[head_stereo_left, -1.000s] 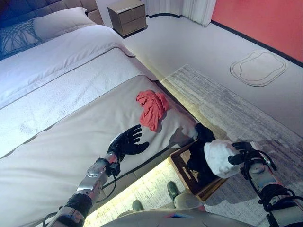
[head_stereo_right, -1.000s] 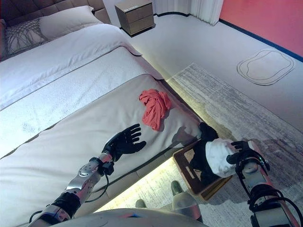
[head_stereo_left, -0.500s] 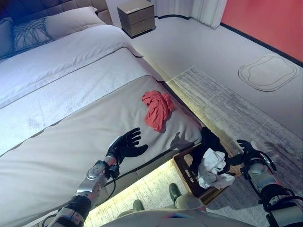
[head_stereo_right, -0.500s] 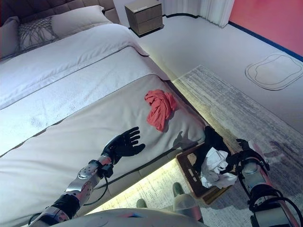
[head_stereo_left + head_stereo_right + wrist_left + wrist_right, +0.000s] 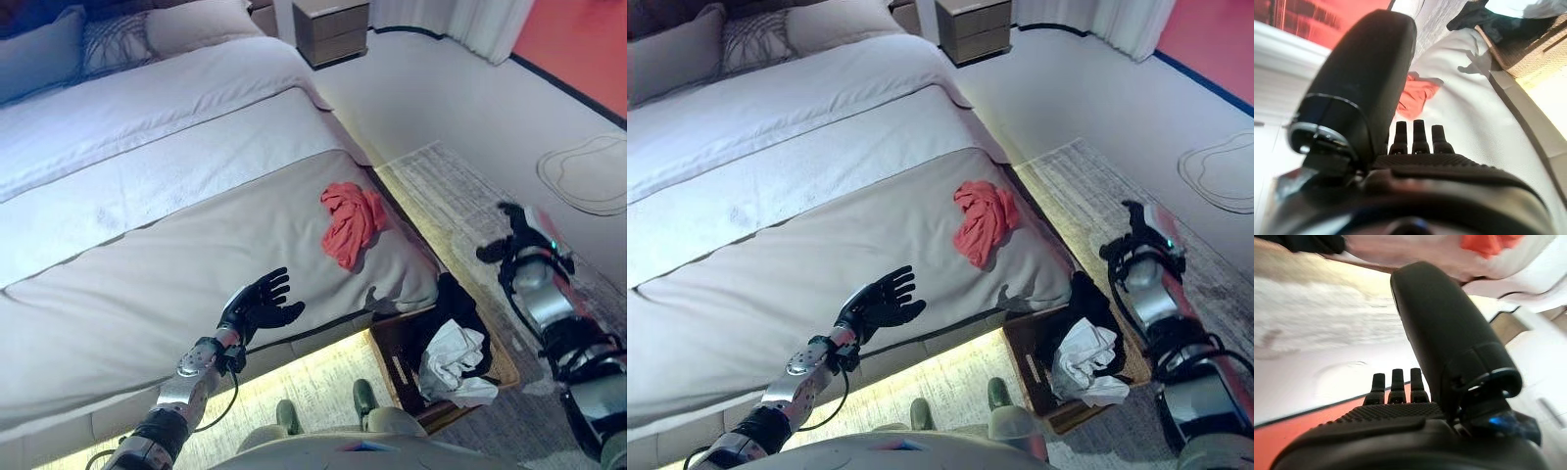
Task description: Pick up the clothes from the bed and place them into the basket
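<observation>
A crumpled red cloth (image 5: 353, 220) lies on the bed (image 5: 176, 225) near its right edge; it also shows in the left wrist view (image 5: 1415, 95). A brown basket (image 5: 390, 351) stands on the floor by the bed's corner and holds a white cloth (image 5: 456, 360) and a black cloth (image 5: 462, 302). My left hand (image 5: 260, 305) is open and empty, hovering over the bed's near edge, left of the red cloth. My right hand (image 5: 511, 235) is open and empty, raised over the rug above and to the right of the basket.
Pillows (image 5: 186, 24) lie at the head of the bed. A wooden nightstand (image 5: 331, 29) stands beyond it. A grey rug (image 5: 460, 186) runs along the bed's right side, with a white floor mat (image 5: 588, 171) farther right.
The white cloth left my right hand and now lies in the basket. The right hand has lifted up and away from the basket. The camera has shifted.
</observation>
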Controlling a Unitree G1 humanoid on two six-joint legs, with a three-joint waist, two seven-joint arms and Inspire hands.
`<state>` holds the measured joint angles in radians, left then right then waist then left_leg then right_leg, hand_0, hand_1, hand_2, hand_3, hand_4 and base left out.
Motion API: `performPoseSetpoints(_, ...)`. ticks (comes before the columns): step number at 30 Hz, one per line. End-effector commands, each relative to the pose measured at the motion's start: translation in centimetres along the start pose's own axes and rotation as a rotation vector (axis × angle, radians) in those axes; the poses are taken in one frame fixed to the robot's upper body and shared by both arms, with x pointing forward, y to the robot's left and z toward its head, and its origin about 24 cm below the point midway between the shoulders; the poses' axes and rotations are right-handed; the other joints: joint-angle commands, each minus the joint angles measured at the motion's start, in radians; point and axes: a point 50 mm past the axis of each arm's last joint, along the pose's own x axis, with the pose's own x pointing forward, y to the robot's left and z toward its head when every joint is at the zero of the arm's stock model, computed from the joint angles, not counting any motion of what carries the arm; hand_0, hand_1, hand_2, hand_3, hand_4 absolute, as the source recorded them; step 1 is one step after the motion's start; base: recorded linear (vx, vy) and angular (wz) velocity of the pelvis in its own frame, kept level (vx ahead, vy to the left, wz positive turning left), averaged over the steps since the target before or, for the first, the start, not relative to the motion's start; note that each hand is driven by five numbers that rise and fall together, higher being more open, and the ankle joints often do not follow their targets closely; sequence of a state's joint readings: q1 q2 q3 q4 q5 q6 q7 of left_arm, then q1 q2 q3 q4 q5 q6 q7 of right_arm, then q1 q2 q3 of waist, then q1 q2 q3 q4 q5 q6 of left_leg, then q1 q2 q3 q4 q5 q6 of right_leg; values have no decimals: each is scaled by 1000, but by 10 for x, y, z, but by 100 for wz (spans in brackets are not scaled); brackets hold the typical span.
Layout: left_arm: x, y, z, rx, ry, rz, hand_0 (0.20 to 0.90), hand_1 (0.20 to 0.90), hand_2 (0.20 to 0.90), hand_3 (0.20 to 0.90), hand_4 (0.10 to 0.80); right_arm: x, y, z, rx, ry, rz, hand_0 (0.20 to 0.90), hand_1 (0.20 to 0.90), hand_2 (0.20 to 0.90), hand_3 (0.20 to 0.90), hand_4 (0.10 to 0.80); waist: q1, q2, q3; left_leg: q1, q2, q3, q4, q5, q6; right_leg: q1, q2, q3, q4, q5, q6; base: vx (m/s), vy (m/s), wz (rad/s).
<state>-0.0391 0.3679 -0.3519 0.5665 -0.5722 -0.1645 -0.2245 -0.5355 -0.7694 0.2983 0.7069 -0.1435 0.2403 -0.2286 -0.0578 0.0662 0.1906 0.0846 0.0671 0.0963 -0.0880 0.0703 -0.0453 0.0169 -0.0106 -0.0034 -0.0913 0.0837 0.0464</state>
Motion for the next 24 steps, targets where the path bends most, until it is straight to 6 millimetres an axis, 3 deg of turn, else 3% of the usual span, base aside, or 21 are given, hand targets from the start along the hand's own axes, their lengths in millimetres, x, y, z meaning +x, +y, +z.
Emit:
performPoseSetpoints(1,6,4,65,45,-289,-49,900,900,900,900,800,19,-82,52,-27,-147,-248,900,900,900,900,800,44,-41,47,-97,7,-76,171,-151,4,-102,-74,-51,285,-172,-5,-130,9,23)
performPoseSetpoints(9,10,-20,102,19,-451,-170,900,900,900,900,800,23,-157,86,-17,-165,-424,900,900,900,900,800,93,53,232,-343,-70,-135,379,-160,12,-308,-103,-99,496,-238,-61,-149,27,23)
performPoseSetpoints(19,7,-26,112,12,-466,-161,900,900,900,900,800,24,-177,113,30,-179,-427,900,900,900,900,800,142,96,329,-528,-122,-162,552,-183,34,-476,-112,-117,711,-315,-105,-42,-37,21)
performPoseSetpoints(24,2,-24,112,8,-456,-150,900,900,900,900,800,25,-179,118,42,-173,-428,900,900,900,900,800,171,102,329,-642,-139,-170,643,-203,50,-578,-114,-121,819,-348,-118,-9,-69,20)
